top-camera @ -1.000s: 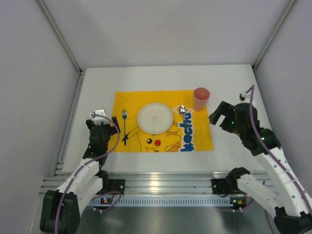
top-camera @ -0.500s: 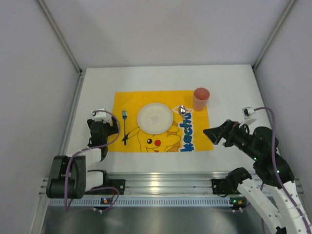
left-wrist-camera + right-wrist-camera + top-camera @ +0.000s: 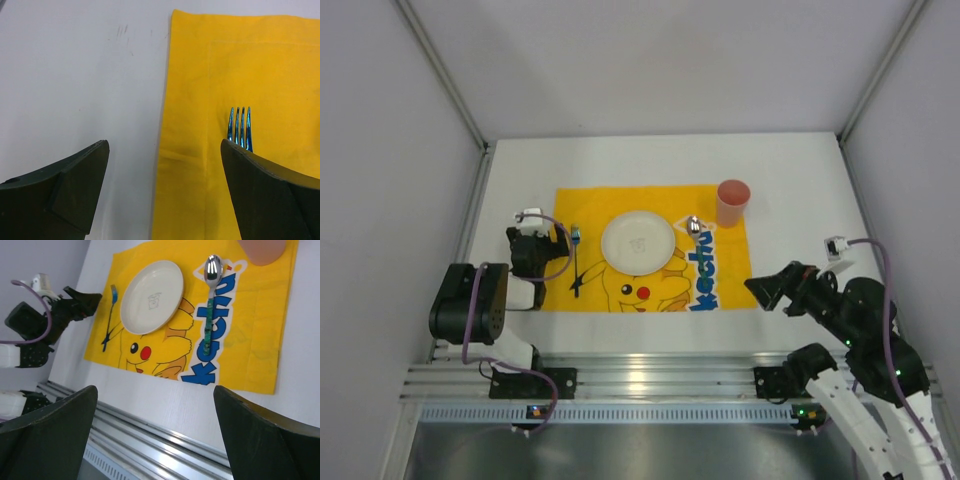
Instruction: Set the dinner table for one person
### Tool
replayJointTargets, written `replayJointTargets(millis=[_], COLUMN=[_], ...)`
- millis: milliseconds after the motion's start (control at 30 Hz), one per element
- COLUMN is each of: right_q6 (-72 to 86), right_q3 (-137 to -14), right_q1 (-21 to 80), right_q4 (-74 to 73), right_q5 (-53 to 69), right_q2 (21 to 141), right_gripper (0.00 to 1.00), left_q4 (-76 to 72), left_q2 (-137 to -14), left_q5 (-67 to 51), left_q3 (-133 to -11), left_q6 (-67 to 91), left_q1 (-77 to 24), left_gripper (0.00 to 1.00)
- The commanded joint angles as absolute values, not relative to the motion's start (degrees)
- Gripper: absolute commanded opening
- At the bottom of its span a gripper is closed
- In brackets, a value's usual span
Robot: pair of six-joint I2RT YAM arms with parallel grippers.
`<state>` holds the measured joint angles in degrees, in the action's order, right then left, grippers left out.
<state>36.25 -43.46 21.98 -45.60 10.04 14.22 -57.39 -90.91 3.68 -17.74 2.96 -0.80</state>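
Note:
The white dinner table (image 3: 800,170) carries a yellow Pikachu-print mat (image 3: 720,280). On the mat lie a white plate (image 3: 638,241), a blue fork (image 3: 575,262) to its left, a spoon (image 3: 694,226) to its right and a pink cup (image 3: 732,202) at the far right corner. My left gripper (image 3: 545,250) is open and empty at the mat's left edge, beside the fork. In the left wrist view the gripper (image 3: 165,190) straddles the mat edge (image 3: 167,125), with the fork tines (image 3: 239,127) by the right finger. My right gripper (image 3: 767,285) (image 3: 155,440) is open and empty, off the mat's near right corner.
A ribbed aluminium rail (image 3: 650,380) runs along the near edge and also shows in the right wrist view (image 3: 150,425). Grey walls enclose the table on the left, back and right. The left arm (image 3: 45,325) shows in the right wrist view beside the fork (image 3: 109,315).
My right gripper has drawn back from beside the cup to the mat's near right corner. My left arm has folded back, its gripper staying by the fork. The tableware has not moved.

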Motion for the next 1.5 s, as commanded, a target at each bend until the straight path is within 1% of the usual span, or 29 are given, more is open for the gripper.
replayJointTargets(millis=[0,67,100,133,200,233,267,300,333,400,433,500,533,567,600,667,700,733,767,800,833,867,900,933,1000,1033,1100,1167,1467], right_q6=[31.3,28.4,27.4,25.0,19.7,13.7,11.2,9.2,6.9,5.7,3.5,-2.9,-8.9,-10.2,-11.1,-7.2,-6.3,-1.9,-1.1,-1.6,-2.3,-2.1,-2.0,-1.2,-1.1,-1.1,-1.7,-1.0,-1.1], right_q3=[-42.0,-42.4,-43.0,-43.6,-44.4,-44.3,-44.1,-44.3,-44.8,-45.4,-44.2,-36.8,-33.8,-27.8,-25.3,-21.8,-23.4,-23.3,-23.1,-23.8,-23.0,-20.9,-20.1,-19.0,-16.2,-14.4,-15.4,-14.9,-14.9], right_q1=[22.3,22.3,22.4,22.3,22.4,22.3,22.0,21.5,20.6,14.2,12.6,11.2,10.5,9.1,8.0,4.1,3.2,2.3,1.3,1.1,0.9,0.5,0.4,-1.3,-1.3,-0.9,-0.7,-0.7,-0.5], right_q4=[-44.7,-41.1,-39.8,-36.5,-30.6,-24.0,-20.9,-18.1,-14.4,-10.9,-4.4,5.8,17.1,23.6,34.9,44.3,39.4,41.9,45.3,42.2,47.4,50.8,53.2,57.5,60.0,68.7,64.5,66.9,66.0], right_q5=[5.0,0.2,-7.1,-10.3,-12.5,-12.6,-13.8,-18.1,-19.8,-19.7,-20.6,-24.1,-23.8,-23.5,-20.1,-15.1,-8.9,-7.6,-5.3,-2.2,-1.0,-0.4,3.7,3.3,0.5,0.4,1.0,0.2,-1.3], right_q2=[17.7,23.2,25.6,30.4,35.0,37.3,42.2,45.1,51.1,56.6,59.4,60.9,62.9,64.2,65.7,70.8,72.3,76.6,77.8,77.7,78.8,79.4,80.8,81.1,81.4,83.6,82.4,83.3,83.1], right_gripper=[1.00,1.00,1.00,1.00,1.00,1.00,1.00,0.99,1.00,1.00,1.00,1.00,1.00,1.00,1.00,1.00,1.00,0.99,0.97,0.96,0.95,0.99,0.98,1.00,1.00,1.00,1.00,1.00,1.00], left_q4=[-63.2,-62.1,-62.4,-62.7,-62.7,-62.6,-62.8,-62.8,-62.8,-62.7,-62.7,-62.7,-62.8,-62.8,-62.8,-62.8,-62.7,-62.8,-62.8,-62.7,-62.7,-62.8,-62.8,-62.7,-62.7,-62.8,-62.7,-62.8,-62.8], left_q2=[-90.4,-90.0,-90.1,-90.1,-90.3,-90.2,-90.2,-90.2,-90.2,-90.3,-90.2,-90.2,-90.3,-90.3,-90.3,-90.3,-90.3,-90.2,-90.2,-90.3,-90.2,-90.3,-90.2,-90.2,-90.2,-90.3,-90.3,-90.2,-90.2], left_q5=[2.3,2.4,2.5,2.5,2.4,2.5,2.5,2.5,2.4,2.5,2.5,2.4,2.5,2.4,2.4,2.5,2.4,2.4,2.5,2.4,2.5,2.5,2.4,2.5,2.4,2.5,2.5,2.4,2.5], left_q3=[-17.8,-18.2,-18.4,-18.2,-18.2,-18.3,-18.1,-18.2,-18.2,-18.2,-18.2,-18.2,-18.2,-18.3,-18.2,-18.2,-18.2,-18.2,-18.2,-18.2,-18.2,-18.2,-18.2,-18.2,-18.3,-18.2,-18.2,-18.2,-18.2], left_q6=[2.5,2.8,2.6,2.5,2.5,2.5,2.5,2.5,2.5,2.5,2.5,2.5,2.5,2.5,2.5,2.5,2.5,2.5,2.5,2.5,2.5,2.5,2.5,2.5,2.5,2.5,2.5,2.5,2.5], left_q1=[-0.5,-0.6,-0.5,-0.5,-0.5,-0.5,-0.6,-0.5,-0.5,-0.5,-0.5,-0.6,-0.6,-0.6,-0.6,-0.5,-0.5,-0.6,-0.5,-0.5,-0.5,-0.6,-0.5,-0.5,-0.6,-0.6,-0.5,-0.6,-0.5], left_gripper=[0.98,0.99,0.98,0.99,0.98,0.99,0.98,0.98,0.99,0.98,0.98,0.98,0.98,0.98,0.98,0.98,0.98,0.98,0.98,0.98,0.98,0.98,0.98,0.98,0.98,0.99,0.98,0.99,0.99])
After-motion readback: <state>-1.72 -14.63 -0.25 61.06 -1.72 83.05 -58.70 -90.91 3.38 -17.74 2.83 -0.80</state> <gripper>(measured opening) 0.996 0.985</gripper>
